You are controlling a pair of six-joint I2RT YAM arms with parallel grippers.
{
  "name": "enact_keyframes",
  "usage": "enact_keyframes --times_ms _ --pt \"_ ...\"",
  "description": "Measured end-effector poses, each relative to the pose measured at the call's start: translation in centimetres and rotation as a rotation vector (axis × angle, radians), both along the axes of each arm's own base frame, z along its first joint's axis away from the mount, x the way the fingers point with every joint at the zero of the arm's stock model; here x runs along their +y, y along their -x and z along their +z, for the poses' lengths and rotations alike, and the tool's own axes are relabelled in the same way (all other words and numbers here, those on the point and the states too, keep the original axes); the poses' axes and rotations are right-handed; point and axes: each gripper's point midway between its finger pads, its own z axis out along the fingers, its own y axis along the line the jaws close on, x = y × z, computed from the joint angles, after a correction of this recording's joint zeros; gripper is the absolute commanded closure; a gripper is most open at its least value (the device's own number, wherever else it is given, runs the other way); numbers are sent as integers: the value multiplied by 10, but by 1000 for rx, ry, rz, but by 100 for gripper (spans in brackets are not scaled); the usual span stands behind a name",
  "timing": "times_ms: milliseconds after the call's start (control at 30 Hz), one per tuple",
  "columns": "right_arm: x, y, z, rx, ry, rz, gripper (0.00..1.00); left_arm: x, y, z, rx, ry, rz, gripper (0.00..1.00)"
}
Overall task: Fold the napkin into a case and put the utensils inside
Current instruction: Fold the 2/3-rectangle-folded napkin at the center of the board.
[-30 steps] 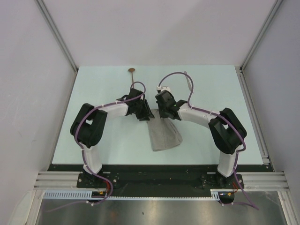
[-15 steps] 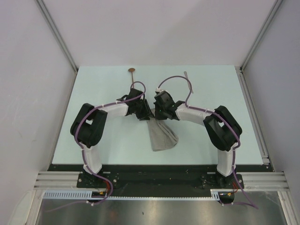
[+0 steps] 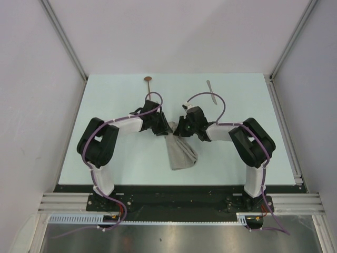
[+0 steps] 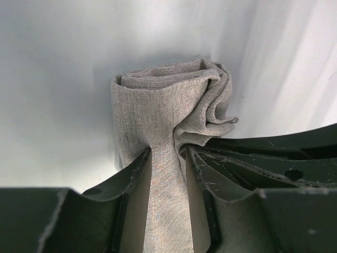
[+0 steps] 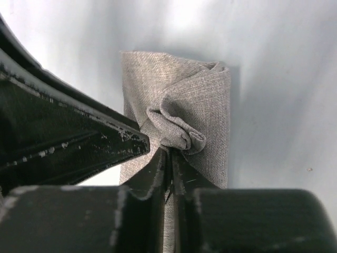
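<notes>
The left tool and right tool clamp the napkin at its far end, lengthwise near-far.

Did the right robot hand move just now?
Yes. The right gripper, pinching the napkin, shifted toward the table's near edge, away from the knife.

No text, label, brand, number or sign can be read in any view.
</notes>
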Motion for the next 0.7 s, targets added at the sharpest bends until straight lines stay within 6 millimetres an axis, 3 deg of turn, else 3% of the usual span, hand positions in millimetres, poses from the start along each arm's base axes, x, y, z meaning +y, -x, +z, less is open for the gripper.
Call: enact_keyframes --times_ms 300,467,700 --pt "0 7 2 -65 -95 63 81 1 2 12 -17 0 -9 51" --pt "0 12 4 -96 -116 122 66 2 4 14 -1 -11 -16 48" --pt "-5 21 6 -144 -111 191 65 -4 -7 33 -23 2 -18 52"
